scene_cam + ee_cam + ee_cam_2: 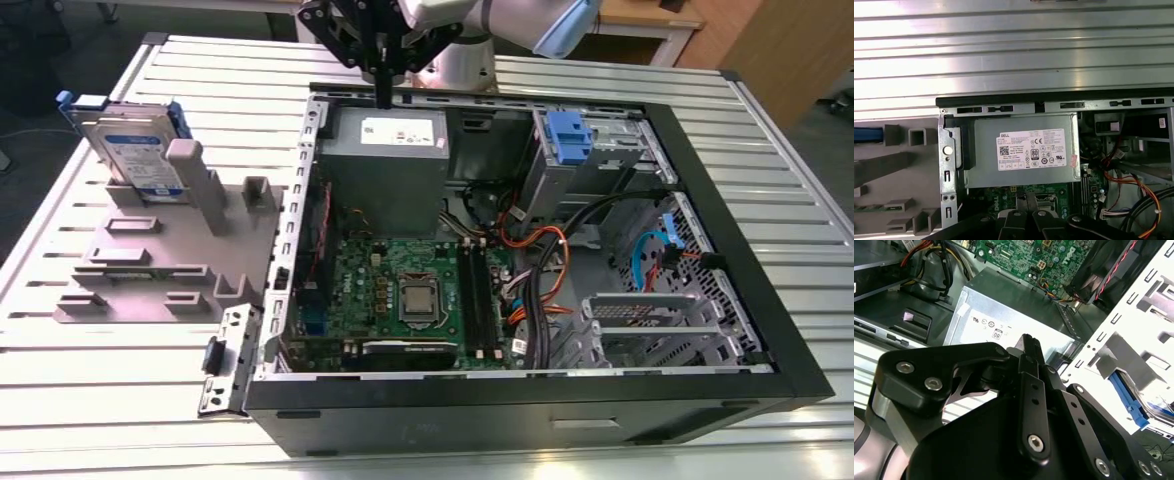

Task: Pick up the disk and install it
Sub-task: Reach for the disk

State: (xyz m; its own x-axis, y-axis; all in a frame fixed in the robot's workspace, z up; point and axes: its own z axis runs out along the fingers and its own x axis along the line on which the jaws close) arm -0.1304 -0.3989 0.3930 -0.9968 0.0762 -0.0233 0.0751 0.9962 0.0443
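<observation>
Ribbed aluminium table [747, 120] carries open black PC case [694, 180]; gripper [384, 97] hangs over boxy grey power supply [387, 150], fingers pressed together, empty; disk [138, 155] stands upright in grey plastic holder [160, 260], exterior view's left.

- The arm [501, 18] is showing as a smooth, pale silver-grey tube, with a light blue joint cap [571, 30] rounding off one joint.
- The gripper [386, 95] is looking matt black all over; in both wrist views [1031, 346] [1027, 200] it is appearing as a set of flat linkage bars [944, 365] with rounded ends.
- Silver socket-head screws [934, 384] are glinting at the pivots of those bars.
- The fingers [1030, 385] are narrowing into slim black strips, each carrying small screw holes along its length.
- A brushed grey metal block [884, 407] is peeking out beside the black housing.
</observation>
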